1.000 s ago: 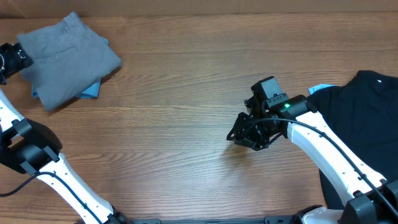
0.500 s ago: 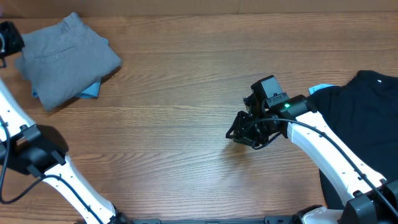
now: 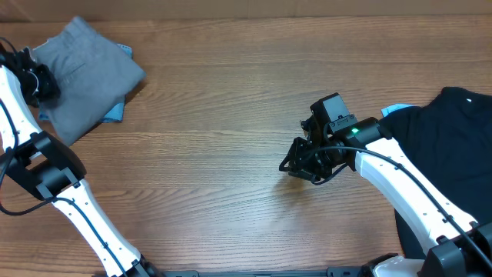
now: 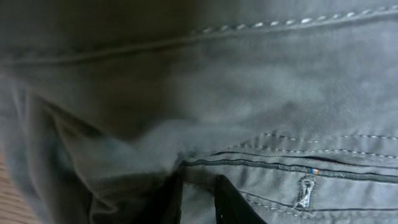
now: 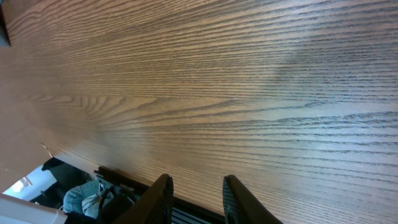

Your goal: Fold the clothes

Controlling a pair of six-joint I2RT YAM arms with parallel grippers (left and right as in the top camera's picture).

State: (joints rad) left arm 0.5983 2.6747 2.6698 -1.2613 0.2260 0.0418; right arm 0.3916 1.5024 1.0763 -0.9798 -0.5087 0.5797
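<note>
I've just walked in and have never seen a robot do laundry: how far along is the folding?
The grey-olive cotton shorts already lie as a folded bundle at the overhead view's top left. The left gripper is at their edge; whether it grips is unclear. The right gripper hovers open over the bare wooden table. Left to do: perhaps a final tidy.

shorts (image 3: 84, 69) grey-olive | cloth (image 3: 115, 113) light-blue | garment (image 3: 453, 154) black | table (image 3: 231, 115) brown woodgrain

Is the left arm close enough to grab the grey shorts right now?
Probably yes. The left gripper sits right against the shorts; their cloth fills its wrist view and nothing lies between.
</note>
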